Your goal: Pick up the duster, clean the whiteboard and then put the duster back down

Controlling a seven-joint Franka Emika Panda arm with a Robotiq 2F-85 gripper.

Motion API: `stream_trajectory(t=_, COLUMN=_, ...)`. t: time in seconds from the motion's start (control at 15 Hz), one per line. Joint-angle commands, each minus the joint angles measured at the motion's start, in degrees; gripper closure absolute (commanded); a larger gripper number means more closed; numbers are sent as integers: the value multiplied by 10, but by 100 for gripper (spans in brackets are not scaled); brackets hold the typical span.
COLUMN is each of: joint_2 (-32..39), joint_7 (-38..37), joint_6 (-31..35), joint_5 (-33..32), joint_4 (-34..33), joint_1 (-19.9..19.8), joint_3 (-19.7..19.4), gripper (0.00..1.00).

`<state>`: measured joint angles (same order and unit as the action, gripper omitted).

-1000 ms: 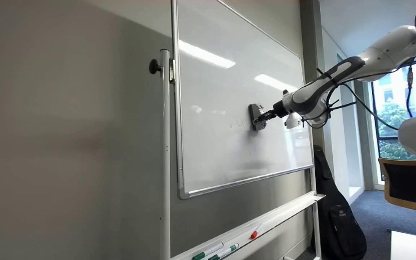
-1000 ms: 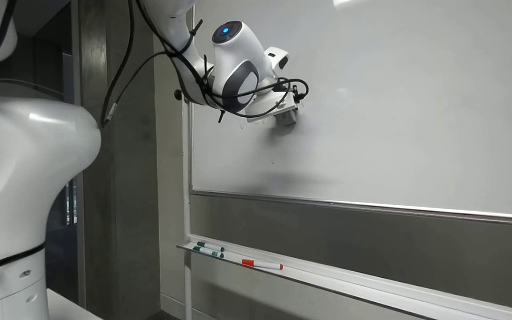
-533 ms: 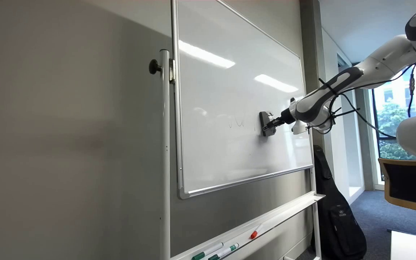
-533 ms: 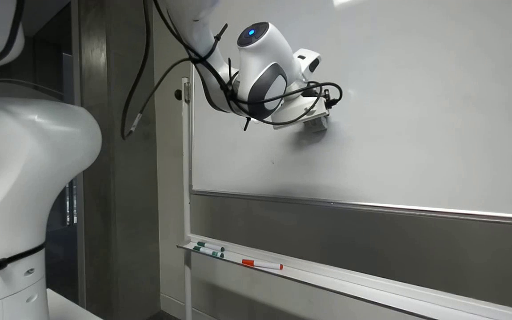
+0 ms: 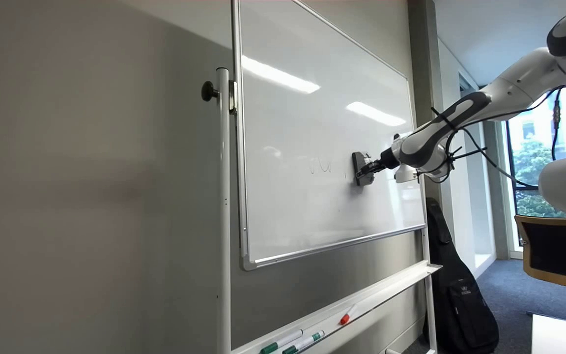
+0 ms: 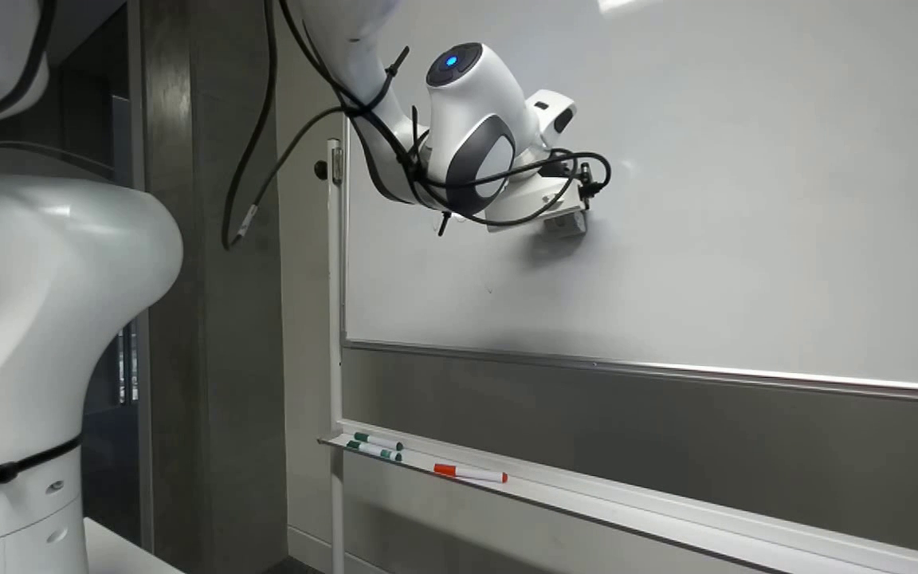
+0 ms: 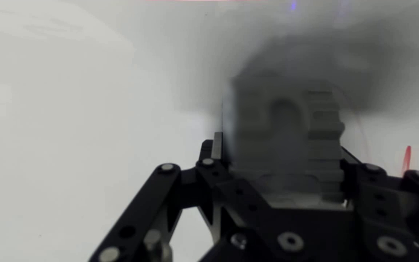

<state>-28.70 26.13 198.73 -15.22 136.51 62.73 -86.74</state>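
The duster (image 7: 286, 120), a grey ribbed block blurred in the wrist view, sits between the fingers of my gripper (image 7: 281, 154), which is shut on it. In an exterior view the duster's dark pad side (image 5: 358, 160) lies against the whiteboard (image 5: 293, 123); its grey end (image 6: 566, 226) peeks out below the wrist. Thin pen strokes (image 5: 324, 166) show on the board left of the duster. A red stroke (image 7: 407, 159) and a blue one (image 7: 293, 5) appear in the wrist view. The arm hides part of the board.
Below the board runs a white tray (image 6: 626, 510) carrying a red marker (image 6: 471, 473) and two green-capped markers (image 6: 378, 441). A silver frame edge (image 6: 666, 371) borders the board. Cables (image 6: 268, 175) hang from the arm. A black bag (image 5: 460, 290) leans by the stand.
During the first half second my gripper and the duster slid rightward and a little down along the board, uncovering a short stroke. Since then they have hardly moved.
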Motion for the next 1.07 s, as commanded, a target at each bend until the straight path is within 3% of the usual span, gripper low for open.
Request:
stream_trajectory(t=0.0, joint_2=26, joint_7=-35, joint_6=0, joint_5=-1, joint_4=-11, joint_1=23, joint_3=19, gripper=62)
stream_trajectory(t=0.6, joint_2=-2, joint_7=-19, joint_6=-1, joint_5=-49, joint_4=31, joint_1=-27, joint_3=85, gripper=62)
stream_trajectory(t=1.0, joint_2=-5, joint_7=-27, joint_6=-1, joint_5=-71, joint_4=56, joint_1=-27, joint_3=140, gripper=62)
